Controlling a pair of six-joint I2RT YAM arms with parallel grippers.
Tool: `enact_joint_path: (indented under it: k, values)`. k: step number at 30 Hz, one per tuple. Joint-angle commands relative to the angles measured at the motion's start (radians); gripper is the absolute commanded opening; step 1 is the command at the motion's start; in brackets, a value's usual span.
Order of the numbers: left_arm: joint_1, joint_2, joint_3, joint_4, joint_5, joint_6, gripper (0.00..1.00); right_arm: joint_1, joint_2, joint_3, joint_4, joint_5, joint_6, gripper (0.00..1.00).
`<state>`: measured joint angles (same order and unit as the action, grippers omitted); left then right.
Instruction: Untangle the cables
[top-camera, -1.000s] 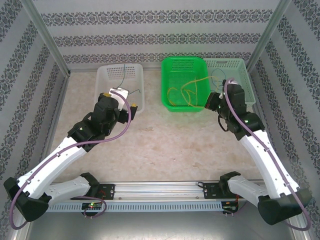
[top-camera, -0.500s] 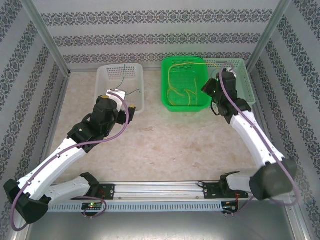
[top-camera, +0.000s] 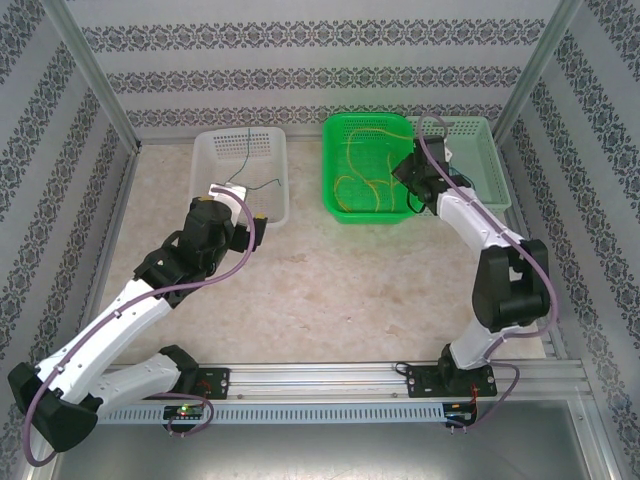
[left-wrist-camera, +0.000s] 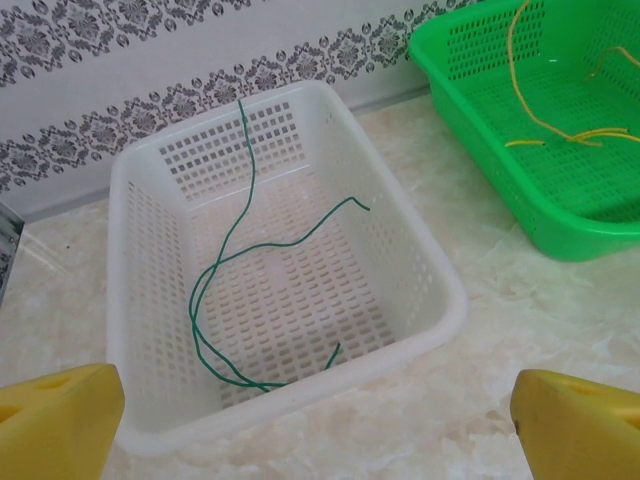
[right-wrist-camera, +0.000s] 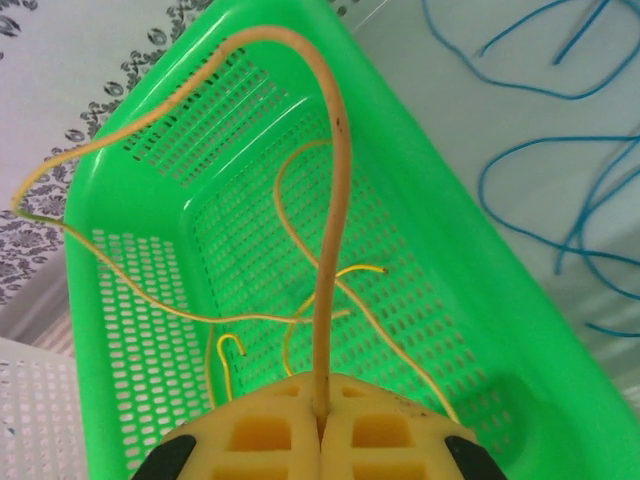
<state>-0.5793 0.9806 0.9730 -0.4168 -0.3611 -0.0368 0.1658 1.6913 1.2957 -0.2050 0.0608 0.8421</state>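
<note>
Jaws of our right gripper (right-wrist-camera: 320, 420) pinch the yellow cable (right-wrist-camera: 335, 240), which rises straight away over the green basket (right-wrist-camera: 400, 250); our left gripper (left-wrist-camera: 320, 425) stands spread, farther off.

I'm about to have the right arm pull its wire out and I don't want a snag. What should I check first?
1. Right gripper shut on a yellow wire: ok.
2. Held wire free of the other yellow wires in the green basket: cannot tell; they cross in the wrist view.
3. Left gripper open and holding nothing: ok.
4. Green wire alone in the white basket: ok.
5. Blue wires outside the green basket, apart from the yellow ones: ok.
</note>
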Motion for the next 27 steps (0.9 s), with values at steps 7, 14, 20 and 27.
enact_joint_path:
  k: [7, 14, 20, 27]
  values:
    - [0.031, 0.004, -0.025, 0.026, 0.037, -0.035, 1.0, -0.008, 0.159, 0.143, -0.144, -0.125, -0.04, 0.63]
    - [0.051, 0.007, -0.054, 0.036, 0.053, -0.073, 1.0, -0.007, 0.065, 0.084, -0.115, -0.103, -0.138, 0.84]
    - [0.089, 0.009, -0.118, 0.08, 0.013, -0.16, 1.0, 0.013, -0.114, -0.011, -0.119, -0.125, -0.22, 0.9]
    - [0.182, -0.003, -0.233, 0.11, -0.069, -0.284, 1.0, 0.044, -0.427, -0.283, -0.104, 0.023, -0.426, 0.91]
